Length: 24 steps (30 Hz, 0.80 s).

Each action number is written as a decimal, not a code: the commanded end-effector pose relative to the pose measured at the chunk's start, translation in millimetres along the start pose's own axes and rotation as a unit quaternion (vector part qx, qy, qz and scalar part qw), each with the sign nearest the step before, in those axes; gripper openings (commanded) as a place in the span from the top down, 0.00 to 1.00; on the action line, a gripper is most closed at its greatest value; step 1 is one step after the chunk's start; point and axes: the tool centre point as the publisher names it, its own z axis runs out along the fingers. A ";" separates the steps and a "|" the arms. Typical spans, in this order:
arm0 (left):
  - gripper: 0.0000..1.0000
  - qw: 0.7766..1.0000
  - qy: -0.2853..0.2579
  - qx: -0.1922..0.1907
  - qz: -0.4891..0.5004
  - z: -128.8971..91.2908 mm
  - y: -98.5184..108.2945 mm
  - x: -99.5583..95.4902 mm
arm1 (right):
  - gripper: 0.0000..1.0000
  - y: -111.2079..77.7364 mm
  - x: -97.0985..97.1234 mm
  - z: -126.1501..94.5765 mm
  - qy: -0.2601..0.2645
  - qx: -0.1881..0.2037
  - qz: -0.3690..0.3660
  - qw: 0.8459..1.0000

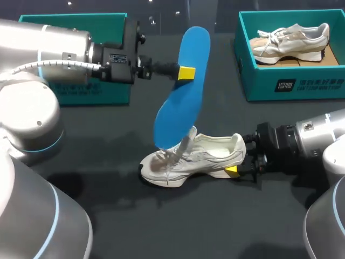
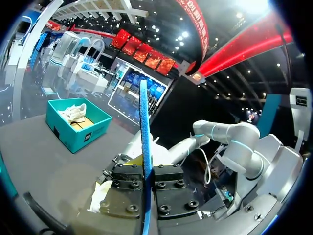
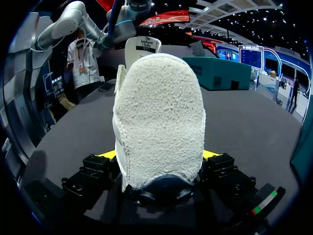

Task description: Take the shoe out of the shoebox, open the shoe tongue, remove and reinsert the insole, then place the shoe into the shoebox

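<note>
My left gripper (image 1: 185, 73) is shut on a blue insole (image 1: 183, 91) and holds it upright in the air over the middle of the table. Seen from the left wrist, the insole (image 2: 144, 137) stands edge-on between the closed fingers of the left gripper (image 2: 145, 169). Below it a white shoe (image 1: 191, 157) stands on the dark table, toe to the left. My right gripper (image 1: 233, 171) is shut on its heel. From the right wrist, the fleecy heel (image 3: 159, 117) fills the gap of the right gripper (image 3: 159, 155), a yellow tip touching each side.
A teal shoebox (image 1: 291, 86) at the back right holds a second white shoe (image 1: 291, 39); the same shoebox (image 2: 78, 128) shows in the left wrist view. Another teal box (image 1: 81, 91) stands at the back left behind my left arm.
</note>
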 end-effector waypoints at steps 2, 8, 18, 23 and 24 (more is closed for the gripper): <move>1.00 1.000 -0.001 0.017 0.001 -6.9 6.6 3.4 | 1.00 0.1 0.6 1.0 0.000 0.002 0.000 1.000; 1.00 0.999 0.003 0.037 0.004 -8.7 11.5 16.1 | 1.00 0.1 0.6 1.0 0.000 0.002 0.000 1.000; 1.00 0.998 0.005 0.057 0.015 -19.1 13.9 34.5 | 1.00 0.1 0.6 1.0 0.000 0.002 0.000 1.000; 1.00 0.996 0.039 0.072 0.024 -25.5 13.8 40.2 | 1.00 0.1 0.6 1.0 0.000 0.002 0.000 1.000; 1.00 0.996 0.052 0.075 0.020 -27.2 11.6 40.3 | 1.00 0.1 0.6 1.0 0.000 0.002 0.000 1.000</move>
